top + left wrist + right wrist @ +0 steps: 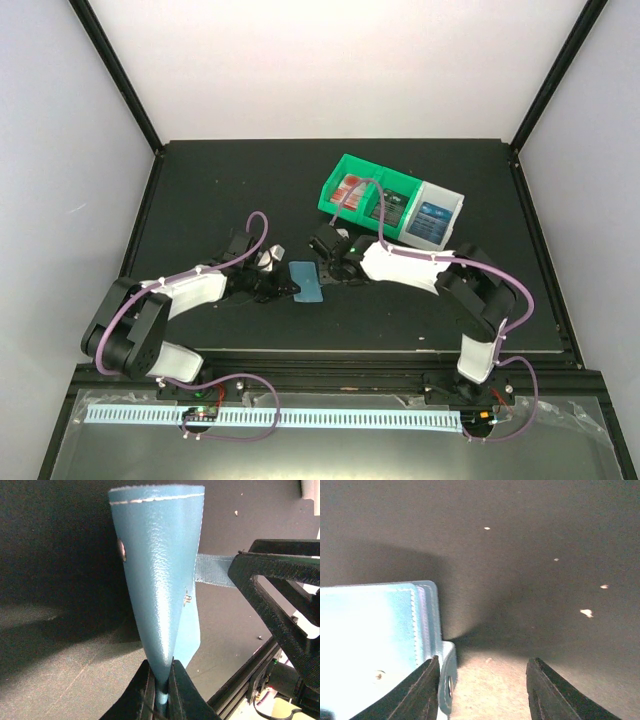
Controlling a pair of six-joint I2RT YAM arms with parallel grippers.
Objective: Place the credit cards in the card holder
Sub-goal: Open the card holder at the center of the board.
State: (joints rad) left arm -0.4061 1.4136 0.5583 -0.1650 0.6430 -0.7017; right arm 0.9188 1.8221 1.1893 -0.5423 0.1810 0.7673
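Observation:
The blue card holder [305,282] is held just over the black mat between the two arms. My left gripper [288,289] is shut on its left edge. In the left wrist view the holder [160,580] rises away from the pinching jaws [163,682]. My right gripper [331,263] is open at the holder's far right corner. In the right wrist view the holder [370,630] fills the lower left, and its edge with a metal snap sits just inside the left finger [422,692]. Bare mat lies between the fingers. Credit cards sit in the bins: red-and-white [348,190], dark [396,210] and blue [432,221].
A green two-compartment bin [345,165] and a white bin [455,205] stand side by side behind the right gripper. The black frame rail [330,360] runs along the mat's near edge. White walls enclose the mat on three sides.

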